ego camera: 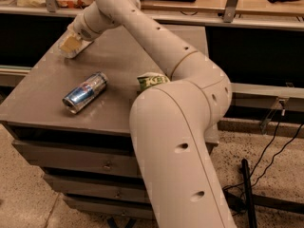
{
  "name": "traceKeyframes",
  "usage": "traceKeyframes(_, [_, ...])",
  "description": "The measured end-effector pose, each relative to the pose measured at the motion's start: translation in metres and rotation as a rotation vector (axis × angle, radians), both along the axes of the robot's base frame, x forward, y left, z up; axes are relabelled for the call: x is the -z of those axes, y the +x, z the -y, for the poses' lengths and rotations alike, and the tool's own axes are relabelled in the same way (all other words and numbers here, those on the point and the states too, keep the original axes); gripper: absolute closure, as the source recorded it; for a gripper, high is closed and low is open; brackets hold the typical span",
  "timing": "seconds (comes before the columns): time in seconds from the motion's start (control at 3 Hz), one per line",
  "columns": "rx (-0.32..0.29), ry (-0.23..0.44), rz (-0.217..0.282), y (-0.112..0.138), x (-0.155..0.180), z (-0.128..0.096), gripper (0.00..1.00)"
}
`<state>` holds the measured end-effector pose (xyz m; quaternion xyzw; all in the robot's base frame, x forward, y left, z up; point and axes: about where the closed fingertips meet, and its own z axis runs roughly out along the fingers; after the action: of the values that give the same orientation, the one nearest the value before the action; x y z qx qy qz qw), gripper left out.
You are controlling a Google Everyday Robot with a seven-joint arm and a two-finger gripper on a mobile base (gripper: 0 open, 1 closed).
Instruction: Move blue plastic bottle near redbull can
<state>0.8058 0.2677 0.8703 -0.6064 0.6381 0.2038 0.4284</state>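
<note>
blue plastic bottle (67,48): far-left corner of cabinet top (114,118), well apart from redbull can (85,92) | can: on its side, near front-left edge | gripper (72,42): at bottle, whether clamped cannot tell | progress: early, judged; carry to can left

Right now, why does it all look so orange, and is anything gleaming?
Camera view: warm yellowish light tints everything; the redbull can, lying on its side on the grey cabinet top, catches bright glints; the claw, at the top's far left corner, looks washed tan; under the shelf behind is deep shadow.
</note>
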Motion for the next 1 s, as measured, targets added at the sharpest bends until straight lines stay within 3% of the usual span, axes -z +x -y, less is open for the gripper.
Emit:
traceKeyframes(0.67, [0.007, -0.008, 0.001, 0.001, 0.0, 0.005, 1.0])
traceKeyframes(1.0, [0.093, -0.071, 0.018, 0.005, -0.006, 0.065, 0.82])
